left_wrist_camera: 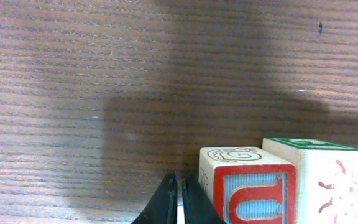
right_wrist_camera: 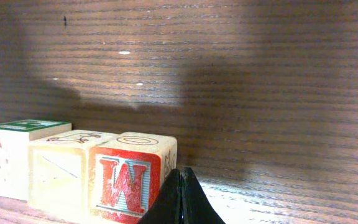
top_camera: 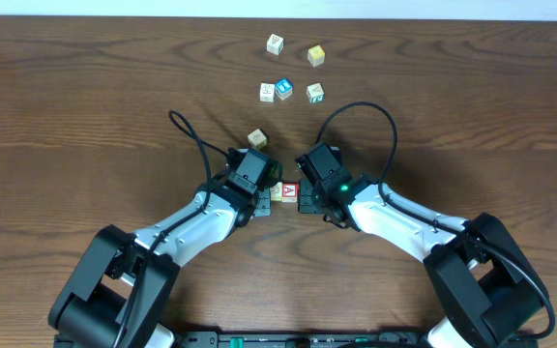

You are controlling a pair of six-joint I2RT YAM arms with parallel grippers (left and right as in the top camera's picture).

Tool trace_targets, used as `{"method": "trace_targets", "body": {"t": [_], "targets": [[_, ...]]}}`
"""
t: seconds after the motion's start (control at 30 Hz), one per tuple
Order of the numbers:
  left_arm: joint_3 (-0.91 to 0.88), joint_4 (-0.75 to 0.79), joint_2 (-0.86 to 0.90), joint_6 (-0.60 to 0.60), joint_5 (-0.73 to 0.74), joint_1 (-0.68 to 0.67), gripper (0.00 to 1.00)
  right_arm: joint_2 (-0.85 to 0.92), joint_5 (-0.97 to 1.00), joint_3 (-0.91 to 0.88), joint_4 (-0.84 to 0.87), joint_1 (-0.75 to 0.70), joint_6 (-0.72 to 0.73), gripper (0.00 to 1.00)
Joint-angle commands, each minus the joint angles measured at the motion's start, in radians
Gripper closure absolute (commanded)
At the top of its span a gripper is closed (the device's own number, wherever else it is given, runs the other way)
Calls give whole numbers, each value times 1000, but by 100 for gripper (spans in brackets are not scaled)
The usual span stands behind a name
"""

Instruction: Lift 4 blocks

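Arms (top_camera: 201, 217) slant inward low over the table (top_camera: 66, 116), left pincer (left_wrist_camera: 179, 199) and right pincer (right_wrist_camera: 180, 198) closed empty, flanking the blocks (top_camera: 284, 191).

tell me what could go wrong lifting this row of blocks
The row of blocks lies between the shut left gripper and right gripper, held by end pressure alone, so the middle ones could buckle out on lifting. The right gripper's narrow tip sits by the corner of the red W block and may slip off.
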Motion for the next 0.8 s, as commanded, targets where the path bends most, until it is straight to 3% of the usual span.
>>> {"method": "trace_targets", "body": {"t": [0.0,0.77], "targets": [[39,0,-25,31,11,1,93,-21,-33,26,8,27,9,99],[39,-31,-25,56,-27,62,93,-21,-19,26,5,27,9,99]]}}
